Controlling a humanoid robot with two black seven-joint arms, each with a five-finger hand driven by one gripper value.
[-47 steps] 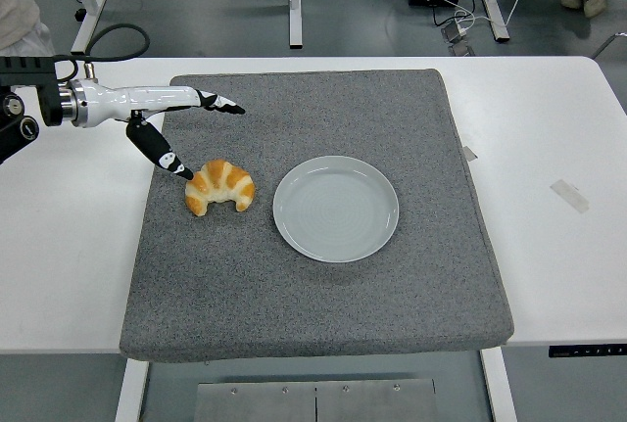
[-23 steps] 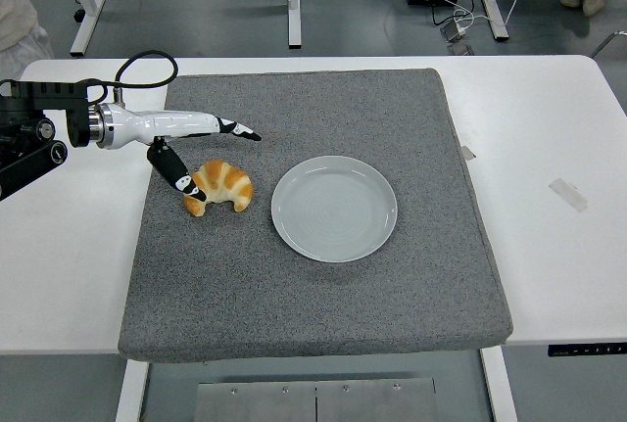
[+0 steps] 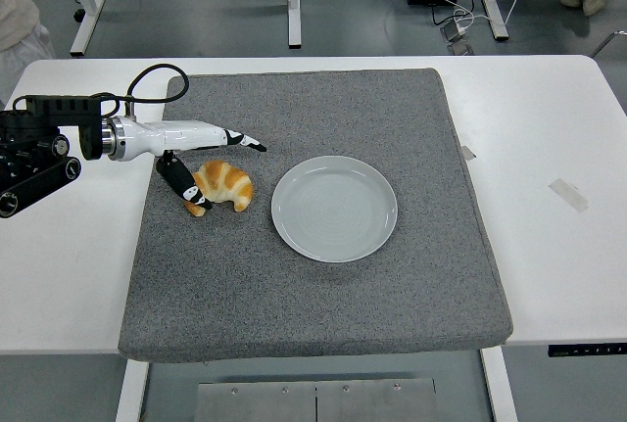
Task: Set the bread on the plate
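Our left hand (image 3: 201,165) reaches in from nine o'clock over the grey mat (image 3: 313,295), with its fingers (image 3: 240,138) spread wide. The long fingers run just past the twelve o'clock side of the bread (image 3: 221,185), and the thumb (image 3: 181,182) lies against its nine o'clock end. It brackets the bread loosely and grips nothing that we can see.

The bread is a croissant lying on the mat, just to the nine o'clock side of the plate (image 3: 334,209), with a narrow strip of mat between them. We judge it to be light and soft, with a flaky crust that would dent or shed under a hard squeeze, so a gentle hold should do. Its curved shape suggests taking it across the thick middle, fingers on the far side and thumb on the near side, rather than by a tapering tip. It should not be slippery, and the mat beneath gives some grip, so it is unlikely to skid as the fingers close.

We cannot tell whether the thumb tip truly presses the crust or only overlaps it from this angle. The underside of the palm is hidden, the arm (image 3: 39,143) is cut off at the left edge, and our right hand is out of view. The white worktop (image 3: 549,148) carries the mat.
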